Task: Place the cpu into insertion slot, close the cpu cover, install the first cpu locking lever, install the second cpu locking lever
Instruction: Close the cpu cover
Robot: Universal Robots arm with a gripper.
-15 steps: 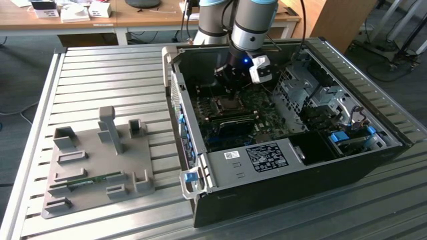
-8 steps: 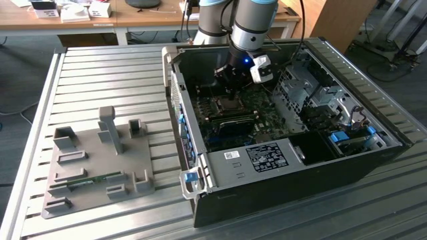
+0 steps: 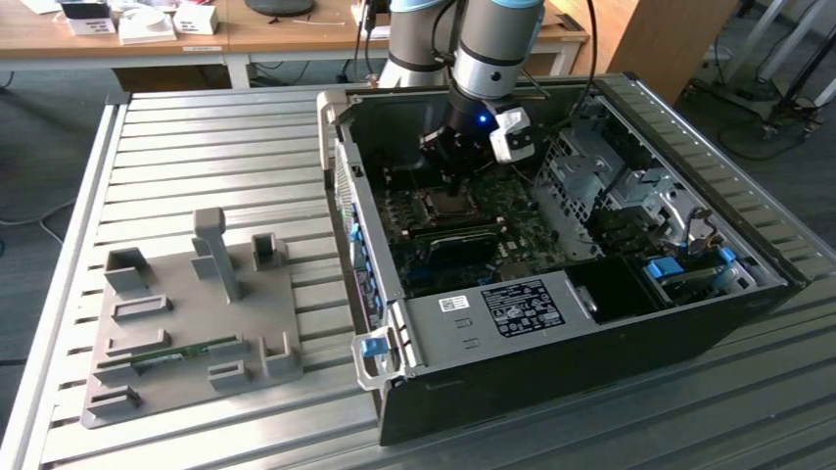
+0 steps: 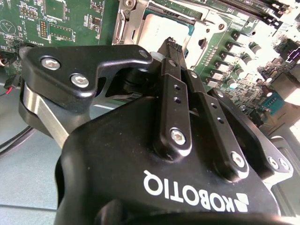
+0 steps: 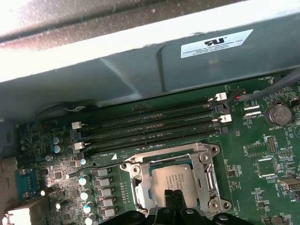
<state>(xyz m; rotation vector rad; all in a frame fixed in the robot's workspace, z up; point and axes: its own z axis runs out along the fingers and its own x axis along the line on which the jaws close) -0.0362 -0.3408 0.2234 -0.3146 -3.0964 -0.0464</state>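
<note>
**Resting flat in its socket: the cpu (image 5: 176,183) beneath a closed-up gripper (image 5: 174,199)**

Inside the computer case (image 3: 523,377), the cpu lies flat in the motherboard (image 5: 262,187) socket, with its metal top facing up out of the case's open side. It is square, so it has no long axis. Its edges line up with the cpu cover (image 5: 209,180), whose frame lies down around it so the chip shows through the window. A wire lever (image 5: 159,156) runs along the frame's edge. The memory slots (image 5: 150,124) lie parallel to that edge, between the chip and a case wall.

The arm (image 3: 490,49) carries the gripper down into the case. Its two fingers (image 4: 176,86) are pressed together with nothing between them, tips right over the chip's top — whether they touch it I cannot tell.

The case lies open side up on a slatted metal counter (image 3: 209,147). Beside the case, on the exterior view's left, a grey fixture tray (image 3: 170,323) holds a green memory stick (image 3: 170,354) in one of its slots. Beyond the case stands a wooden counter (image 3: 261,34) carrying small boxes.
</note>
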